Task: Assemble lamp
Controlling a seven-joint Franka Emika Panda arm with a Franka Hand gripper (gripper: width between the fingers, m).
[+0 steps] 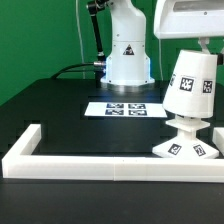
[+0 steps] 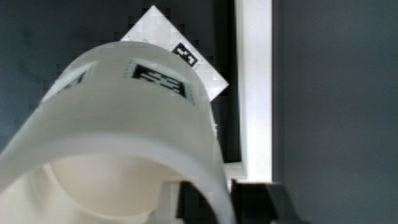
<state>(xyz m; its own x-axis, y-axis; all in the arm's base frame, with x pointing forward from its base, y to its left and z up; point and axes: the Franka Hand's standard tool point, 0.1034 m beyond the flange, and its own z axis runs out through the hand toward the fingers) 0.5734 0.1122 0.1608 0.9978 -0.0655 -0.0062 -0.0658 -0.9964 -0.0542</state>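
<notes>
Sitting over the base point(image 1: 187, 149) at the exterior view's right, the shade point(image 1: 191, 84) looks placed or nearly so, tilted a little off upright, with the gripper point(image 1: 205, 42) at its top edge. The bulb is not visible; presumably it is under the shade, though the pictures cannot confirm that. Judging by this stack, the lamp is close to finished: what seems left is seating the shade squarely and letting go. In the wrist view the shade point(image 2: 125, 130) fills most of the picture, its open mouth toward the camera and a corner of the base point(image 2: 175, 40) showing beyond it. One dark finger point(image 2: 254, 203) shows beside the shade's wall, and the jaws are pinching the rim.

The black surface point(image 1: 60, 110) is edged by a white rail point(image 1: 90, 159) along the near side. The marker board point(image 1: 125, 107) lies flat in front of the robot's white pedestal point(image 1: 127, 55). A green backdrop point(image 1: 40, 30) closes off the room behind.
</notes>
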